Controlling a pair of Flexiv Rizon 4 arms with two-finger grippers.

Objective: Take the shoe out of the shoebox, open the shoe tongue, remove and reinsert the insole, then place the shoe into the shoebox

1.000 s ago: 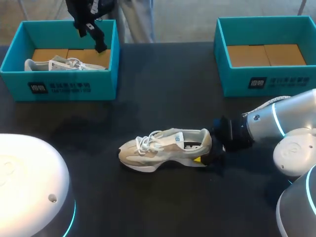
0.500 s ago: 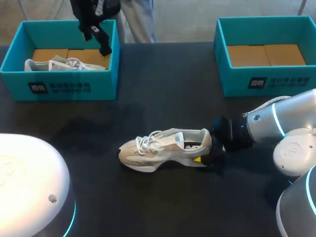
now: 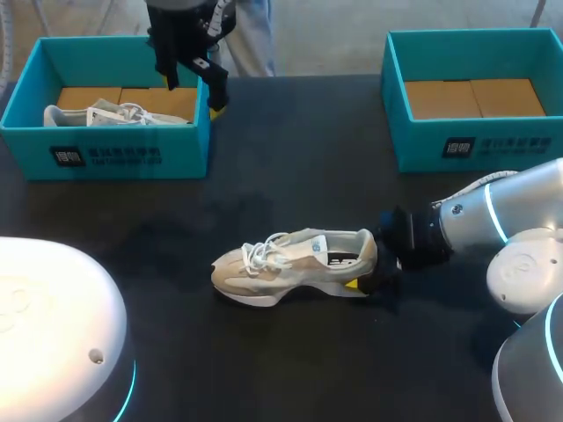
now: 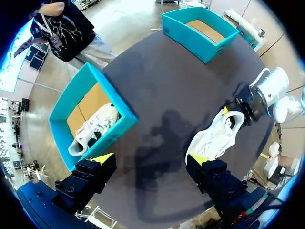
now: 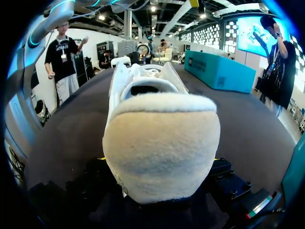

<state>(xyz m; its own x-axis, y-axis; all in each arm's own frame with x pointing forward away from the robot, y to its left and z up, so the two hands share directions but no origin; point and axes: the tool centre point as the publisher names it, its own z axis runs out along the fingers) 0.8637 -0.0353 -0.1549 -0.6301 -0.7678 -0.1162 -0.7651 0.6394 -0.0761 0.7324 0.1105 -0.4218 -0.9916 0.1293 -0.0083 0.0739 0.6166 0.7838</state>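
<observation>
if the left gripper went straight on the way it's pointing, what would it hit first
Probably the bare table: the left gripper points down at the gap between the nearer shoebox and the shoe lying on the table. Its height above is hard to judge.

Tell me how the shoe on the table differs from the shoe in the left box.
The shoe on the table stands on the black tabletop; the boxed shoe lies inside the teal left box. The first has its heel against the right gripper; the boxed shoe is untouched, the open left gripper hanging near its box. Both are pale with white laces.
</observation>
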